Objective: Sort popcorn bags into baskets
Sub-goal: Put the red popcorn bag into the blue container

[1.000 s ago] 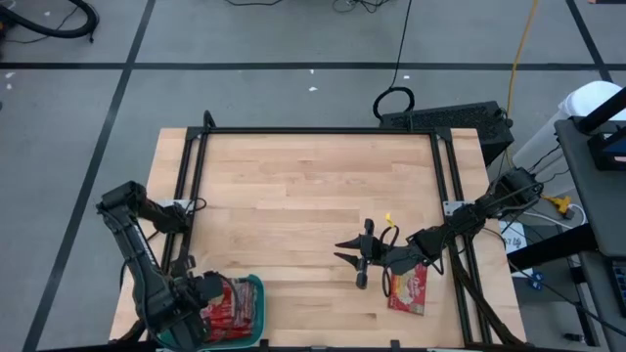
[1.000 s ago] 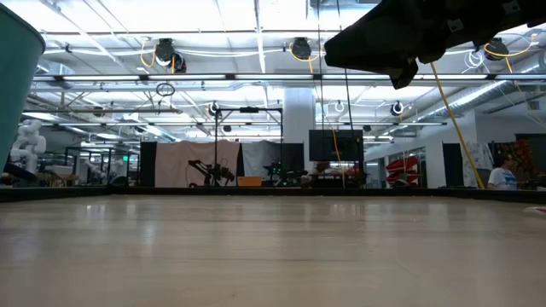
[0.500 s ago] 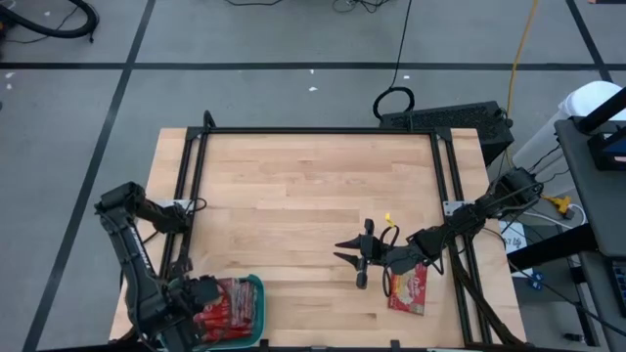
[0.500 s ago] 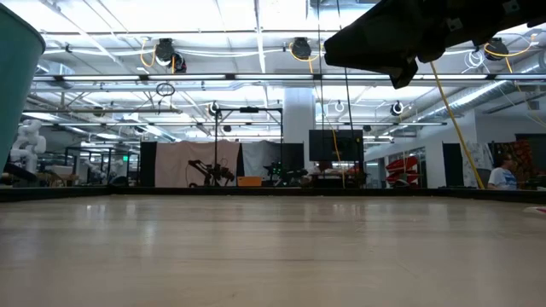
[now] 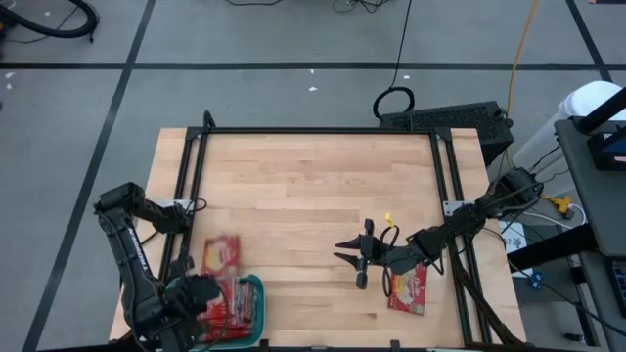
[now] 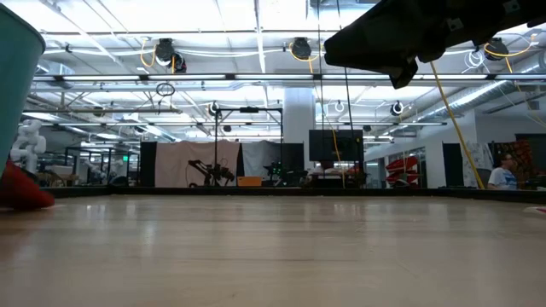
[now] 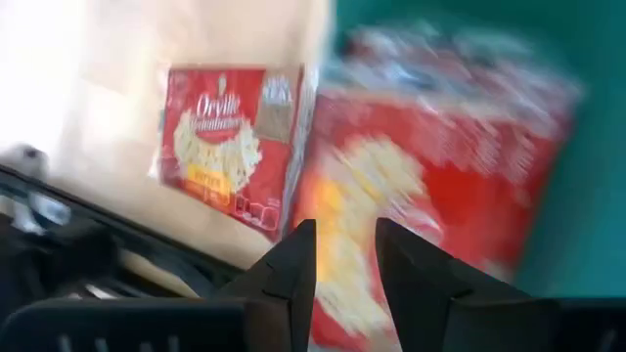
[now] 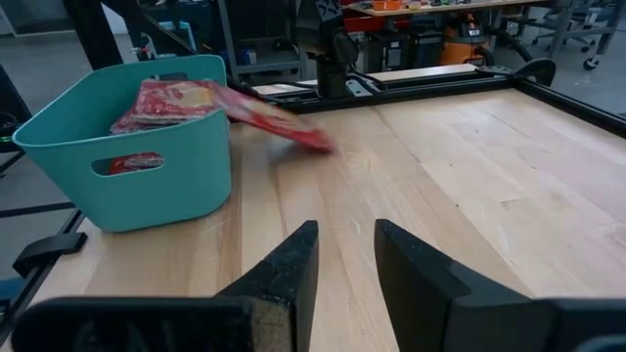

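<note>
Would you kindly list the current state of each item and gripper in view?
Teal basket: upright, filled with red popcorn bags.
Popcorn bag by the basket: out on the table beside the basket, blurred.
Popcorn bag at the right: flat on the table, partly under the right arm.
Left gripper: over the basket, fingers open.
Right gripper: above the table, fingers open, empty.

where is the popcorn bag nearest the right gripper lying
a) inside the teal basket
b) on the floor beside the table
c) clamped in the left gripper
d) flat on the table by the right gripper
d: in the high view a popcorn bag lies flat on the wooden table beside the right gripper, far from the teal basket.
</note>
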Tool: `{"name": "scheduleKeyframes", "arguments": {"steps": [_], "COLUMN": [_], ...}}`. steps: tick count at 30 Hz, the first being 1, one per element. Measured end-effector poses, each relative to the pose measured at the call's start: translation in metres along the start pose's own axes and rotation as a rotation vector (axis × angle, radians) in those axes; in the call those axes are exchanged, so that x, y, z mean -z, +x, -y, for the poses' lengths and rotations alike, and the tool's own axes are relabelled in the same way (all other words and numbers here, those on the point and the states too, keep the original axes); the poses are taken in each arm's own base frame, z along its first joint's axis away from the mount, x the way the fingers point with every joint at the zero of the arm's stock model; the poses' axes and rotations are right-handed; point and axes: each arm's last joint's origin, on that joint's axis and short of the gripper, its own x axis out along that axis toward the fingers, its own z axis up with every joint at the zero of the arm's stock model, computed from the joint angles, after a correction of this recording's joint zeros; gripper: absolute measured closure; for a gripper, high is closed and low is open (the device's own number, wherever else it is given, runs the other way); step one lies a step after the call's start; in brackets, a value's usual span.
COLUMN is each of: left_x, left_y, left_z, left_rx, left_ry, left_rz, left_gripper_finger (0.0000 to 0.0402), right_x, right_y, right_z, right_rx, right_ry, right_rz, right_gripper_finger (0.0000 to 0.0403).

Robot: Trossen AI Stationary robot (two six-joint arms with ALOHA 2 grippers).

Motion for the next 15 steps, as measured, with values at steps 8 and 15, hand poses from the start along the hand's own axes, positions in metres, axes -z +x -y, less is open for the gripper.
{"name": "scheduleKeyframes", "arguments": {"steps": [8,15], "left_x": [-0.013,-0.052], "left_y": [0.026,0.053], "left_z": [-0.009,-0.042], "left_rx": [-0.154,-0.289], "left_ry": [0.092,0.100], "left_rz": [0.132,0.104], "left_gripper_finger": [0.0289,0.0289], "right_x": [-0.001,-0.023], "right_y": [0.003,0.028], "right_z": [0.003,0.022], "right_rx": [-0.021,0.019], "right_ry": [0.026,0.038], "right_rz": [-0.010,0.008], "right_gripper_finger": [0.0305,0.0305]}}
